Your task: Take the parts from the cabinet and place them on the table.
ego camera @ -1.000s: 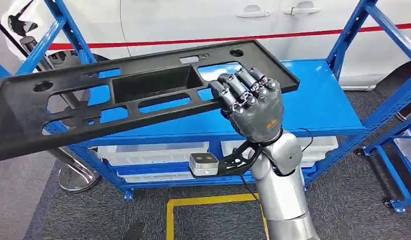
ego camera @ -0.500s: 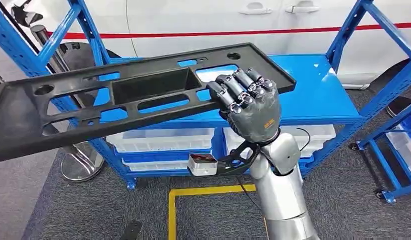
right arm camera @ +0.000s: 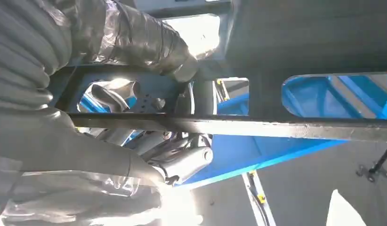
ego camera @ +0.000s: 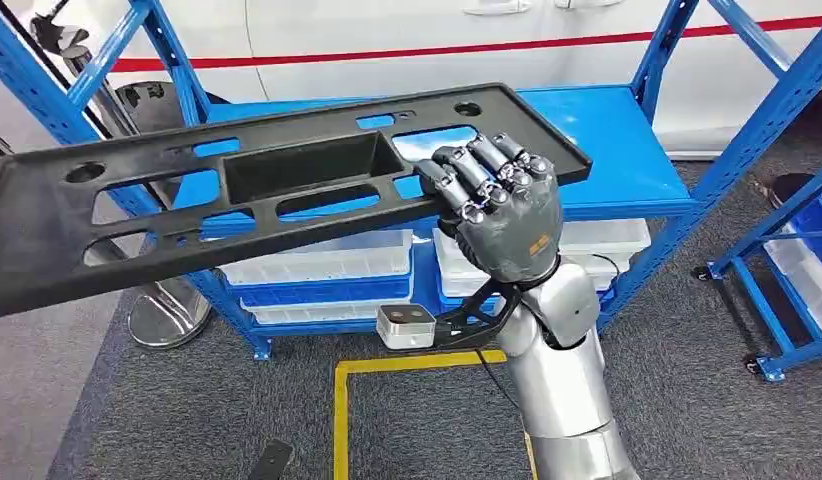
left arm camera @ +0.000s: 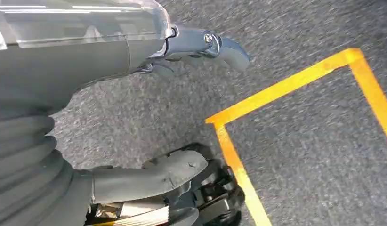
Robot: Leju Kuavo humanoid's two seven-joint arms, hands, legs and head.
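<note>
One long black plastic panel [ego camera: 277, 190] is gripped at its near edge by the right hand [ego camera: 502, 215], fingers curled over the rim, and held tilted above the blue rack shelf [ego camera: 627, 150]. The left hand [left arm camera: 149, 122] is seen over grey carpet [left arm camera: 300, 155], thumb and fingers apart, nothing held.

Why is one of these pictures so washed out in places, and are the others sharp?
Right wrist view: backlit, with white glare beside the right hand and through an opening of the black panel, so the panel is dark. Head view: evenly lit and sharp, with sheen on the panel. Left wrist view: the carpet is slightly blurred.
</note>
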